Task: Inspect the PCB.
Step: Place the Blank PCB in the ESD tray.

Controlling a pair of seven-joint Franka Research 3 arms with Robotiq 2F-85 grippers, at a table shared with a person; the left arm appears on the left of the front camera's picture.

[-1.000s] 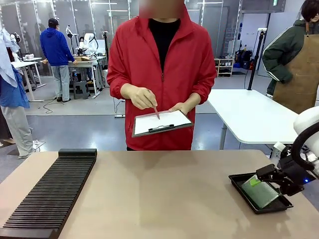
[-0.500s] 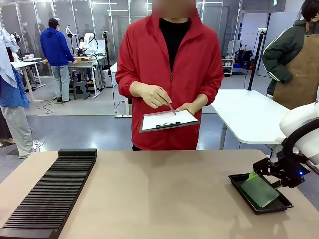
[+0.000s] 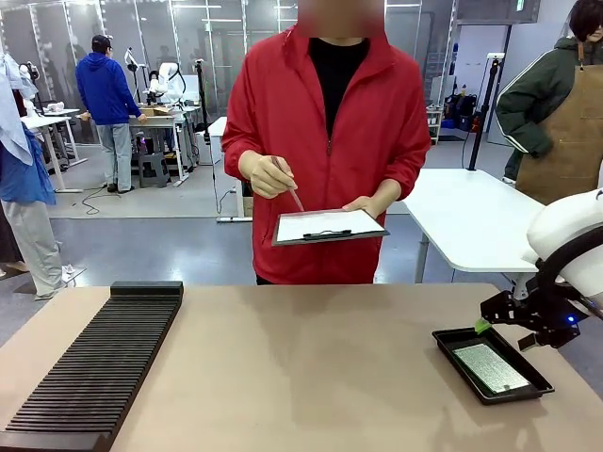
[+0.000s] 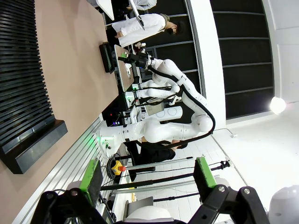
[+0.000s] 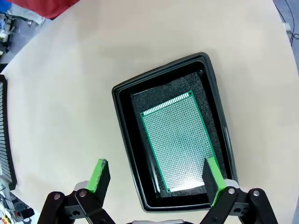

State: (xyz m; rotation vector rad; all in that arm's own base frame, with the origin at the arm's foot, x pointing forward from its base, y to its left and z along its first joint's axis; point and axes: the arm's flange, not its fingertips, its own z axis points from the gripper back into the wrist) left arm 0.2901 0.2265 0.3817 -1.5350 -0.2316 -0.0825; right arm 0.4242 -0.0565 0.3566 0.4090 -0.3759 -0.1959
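Lying flat in the black tray (image 5: 122,125) at near right: the PCB (image 5: 180,139), likely light, stiff, thin; edge-gripping advisable. Hovering above, right gripper (image 5: 154,177) spread wide, empty; left gripper (image 4: 147,176) likewise parted.

1 pcb (image 5: 178,142), 1 tray (image 5: 122,122), 1 rack (image 3: 94,367), 1 clipboard (image 3: 328,226), 2 grippers.
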